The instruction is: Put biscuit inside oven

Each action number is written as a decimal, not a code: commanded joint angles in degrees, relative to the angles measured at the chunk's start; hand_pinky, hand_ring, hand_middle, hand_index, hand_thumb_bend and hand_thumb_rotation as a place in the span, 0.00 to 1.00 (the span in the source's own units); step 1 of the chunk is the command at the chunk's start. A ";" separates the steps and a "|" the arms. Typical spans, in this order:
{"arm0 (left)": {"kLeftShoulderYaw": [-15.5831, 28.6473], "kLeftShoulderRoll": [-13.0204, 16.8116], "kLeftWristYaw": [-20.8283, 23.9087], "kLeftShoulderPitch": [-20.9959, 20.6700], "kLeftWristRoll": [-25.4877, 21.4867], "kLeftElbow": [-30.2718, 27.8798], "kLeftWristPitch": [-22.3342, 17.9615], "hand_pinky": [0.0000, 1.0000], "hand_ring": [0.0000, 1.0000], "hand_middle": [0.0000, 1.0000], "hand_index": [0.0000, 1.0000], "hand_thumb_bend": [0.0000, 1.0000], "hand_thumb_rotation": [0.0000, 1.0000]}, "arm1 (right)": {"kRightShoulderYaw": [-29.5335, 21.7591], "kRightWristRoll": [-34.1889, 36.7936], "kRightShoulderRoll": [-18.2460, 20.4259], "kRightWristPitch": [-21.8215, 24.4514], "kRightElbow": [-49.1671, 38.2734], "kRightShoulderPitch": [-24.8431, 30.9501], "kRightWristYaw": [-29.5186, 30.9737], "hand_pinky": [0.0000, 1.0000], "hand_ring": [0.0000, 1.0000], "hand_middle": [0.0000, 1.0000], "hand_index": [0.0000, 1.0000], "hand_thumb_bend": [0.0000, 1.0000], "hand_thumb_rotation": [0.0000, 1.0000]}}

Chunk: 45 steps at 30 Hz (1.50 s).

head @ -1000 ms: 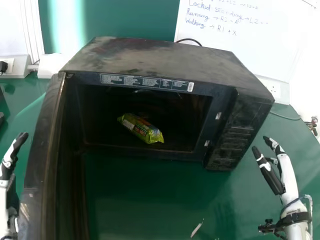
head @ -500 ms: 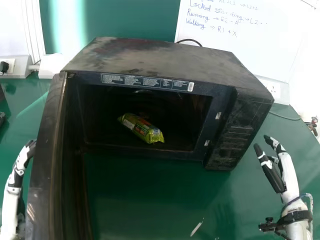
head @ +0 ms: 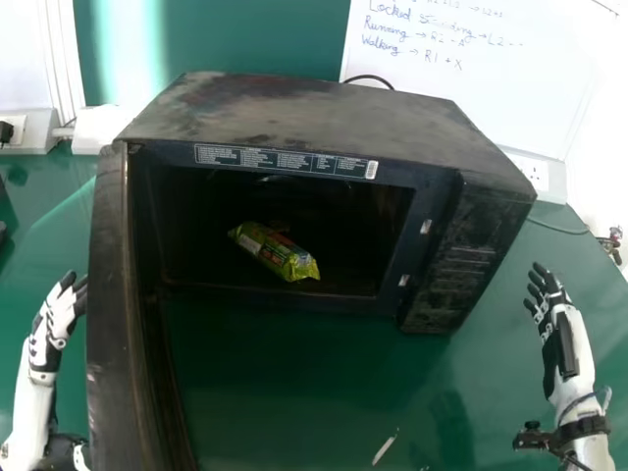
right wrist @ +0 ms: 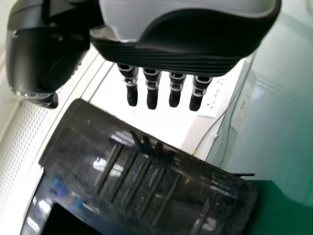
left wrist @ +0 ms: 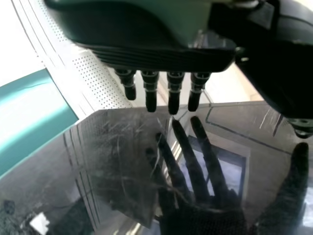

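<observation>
The yellow-green, crinkly plastic biscuit pack lies inside the black, boxy metal microwave oven, slantwise on its floor, the nearer end just behind the front lip. Being behind that lip, it should leave the door room to shut, so the placing itself looks done.

The oven stands toward the far edge of the smooth green desk, its mouth facing the near edge, which gives a hand straight access. Its tall, dark, glossy door is swung wide toward the near left corner, keeping the mouth unblocked.

The white-and-black robotic left hand is open, fingers straight, on the door's outer side; whether it touches I cannot tell. From there a flat push would probably swing the door closed, with no grip needed. The matching right hand is also open and empty, apart from the oven's control side, toward the desk's right edge. That spot keeps it out of the door's path and may let it steady the oven, since a hard push could slide the body.
</observation>
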 commanded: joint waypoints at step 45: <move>-8.56 1.32 4.31 4.55 10.77 -16.99 10.28 0.87 0.90 0.94 0.94 1.00 0.85 | -1.41 10.00 1.31 -7.03 9.03 -1.58 -0.67 1.00 1.00 1.00 0.99 0.63 0.55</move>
